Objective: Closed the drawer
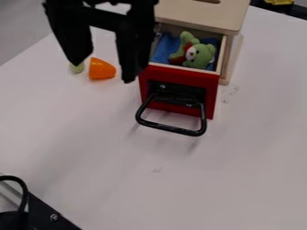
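Note:
My gripper [103, 72] hangs at the upper left, its two black fingers spread wide with nothing between them. It stands to the left of the drawer [180, 90], its right finger near the drawer's front left corner. The red-fronted drawer is pulled out of the light wooden box [207, 15] at the top. A black loop handle [172, 129] sticks out from the drawer front. Inside the drawer lie a green plush bear [199, 55] with some red on it and a blue cloth [164, 50].
An orange piece [101, 69] and a small pale green piece [76, 68] lie on the white table [240, 179], behind and below the gripper. Black equipment with a cable [36, 213] occupies the lower left corner.

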